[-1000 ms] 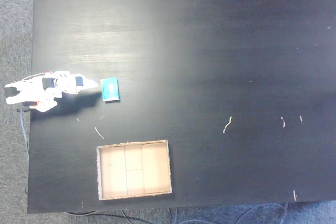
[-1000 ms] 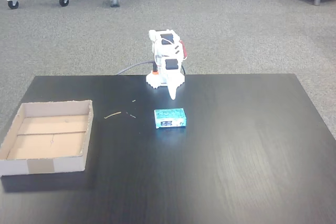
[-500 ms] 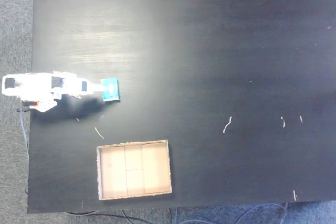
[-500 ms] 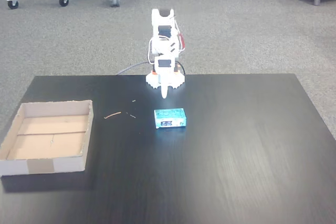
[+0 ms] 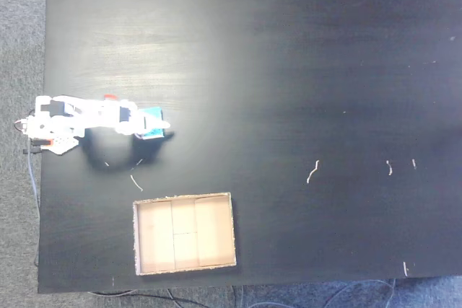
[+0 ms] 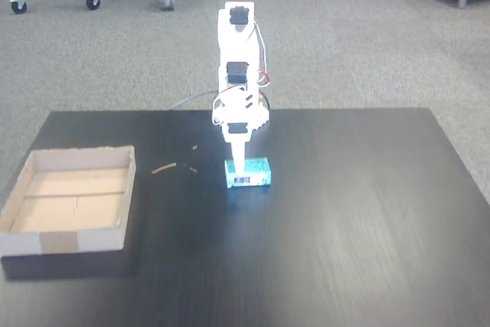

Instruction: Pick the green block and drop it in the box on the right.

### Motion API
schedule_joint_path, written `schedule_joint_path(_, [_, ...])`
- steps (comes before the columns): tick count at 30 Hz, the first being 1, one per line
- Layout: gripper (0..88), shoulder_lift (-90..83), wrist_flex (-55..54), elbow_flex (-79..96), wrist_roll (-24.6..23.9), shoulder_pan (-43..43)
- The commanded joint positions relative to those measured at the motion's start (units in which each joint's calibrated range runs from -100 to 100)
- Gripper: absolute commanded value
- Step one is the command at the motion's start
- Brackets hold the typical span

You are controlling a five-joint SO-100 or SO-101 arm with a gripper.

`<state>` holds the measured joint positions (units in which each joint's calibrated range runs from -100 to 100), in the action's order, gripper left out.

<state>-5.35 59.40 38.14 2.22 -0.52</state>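
- Black table (image 5: 289, 70) fills most of the top-down fixed view; the low front fixed view (image 6: 344, 227) shows grey carpet behind it, w/ chair bases at the far edge.
- The box (image 5: 185, 233), a shallow cardboard tray, sits near the table's lower edge in the top-down view, creased floor visible; front view puts it at far left (image 6: 69, 201) and shows its low walls, taped front.
- White arm (image 6: 237, 74) rises tall from the table's far edge in the front view; from above it lies flat (image 5: 79, 119), reaching right from the left edge.
- Gripper (image 6: 239, 170) points straight down, tip at the green block (image 6: 256, 172); from above gripper (image 5: 148, 126) overlaps the block (image 5: 153, 115). Fingers' spacing: cannot tell in either view.
- Block sits on the table, well apart from the box.
- Pale scraps (image 5: 312, 172) dot the right side, seen from above.
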Motion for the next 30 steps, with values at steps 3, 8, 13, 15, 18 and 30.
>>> schedule_joint_path(3, [38.1, 11.9, 3.7, -13.9, 0.6, 1.1])
schedule_joint_path(8, [23.6, 7.3, 3.2, -11.3, 0.8, 0.9])
schedule_joint_path(13, [19.6, -9.0, 4.7, -6.2, 1.6, -1.9])
schedule_joint_path(15, [18.4, -17.0, 6.6, -5.7, 2.0, -3.9])
schedule_joint_path(18, [17.0, -27.1, 8.2, -8.9, 3.0, -10.8])
schedule_joint_path(30, [16.7, 23.4, 2.9, -77.6, 6.5, -51.3])
